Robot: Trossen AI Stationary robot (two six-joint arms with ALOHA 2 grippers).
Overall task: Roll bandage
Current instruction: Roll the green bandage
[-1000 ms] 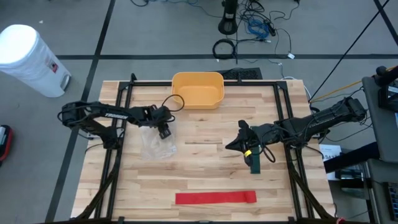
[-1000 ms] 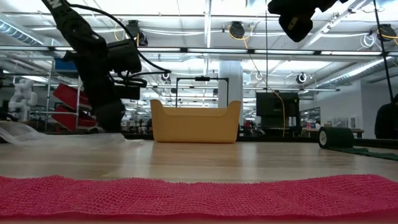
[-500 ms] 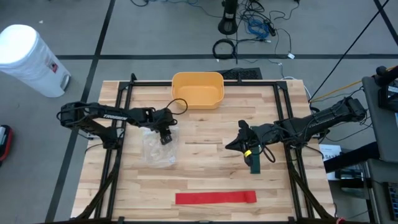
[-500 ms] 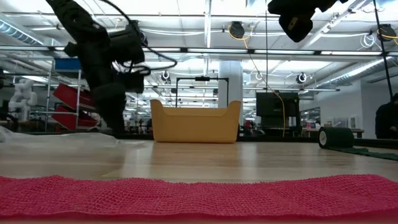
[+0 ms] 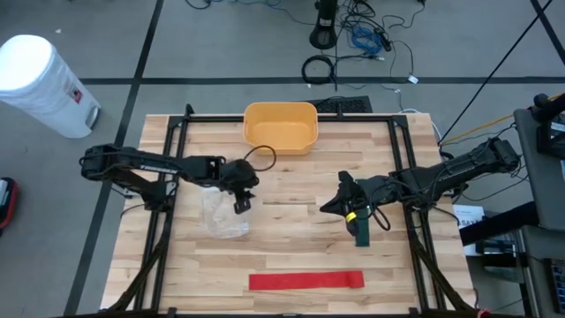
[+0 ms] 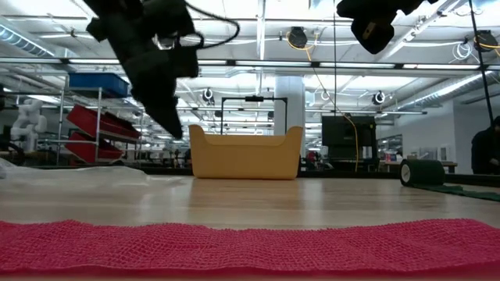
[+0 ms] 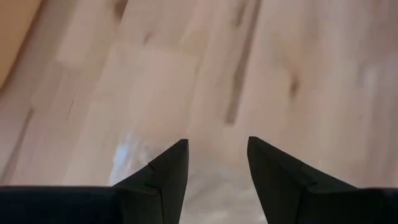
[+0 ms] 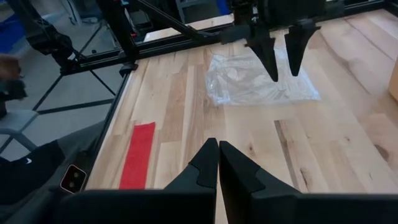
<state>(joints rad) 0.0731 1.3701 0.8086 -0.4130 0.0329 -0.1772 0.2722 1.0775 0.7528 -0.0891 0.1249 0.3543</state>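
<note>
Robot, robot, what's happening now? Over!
Left gripper open over plastic bag. Right gripper shut, waiting. Red bandage flat, untouched.

Coarse-woven red bandage (image 6: 250, 246), crinkly clear plastic bag (image 5: 224, 216) — pale wood-plank table (image 5: 291, 243), smooth yellow plastic bin (image 5: 280, 125)

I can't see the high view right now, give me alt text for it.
Seen from above, the left gripper hangs open over a clear plastic bag left of centre on a wooden table, while the right gripper waits shut at mid-right. A flat red bandage lies along the near edge, a green roll by the right arm, a yellow bin at the far edge.
</note>
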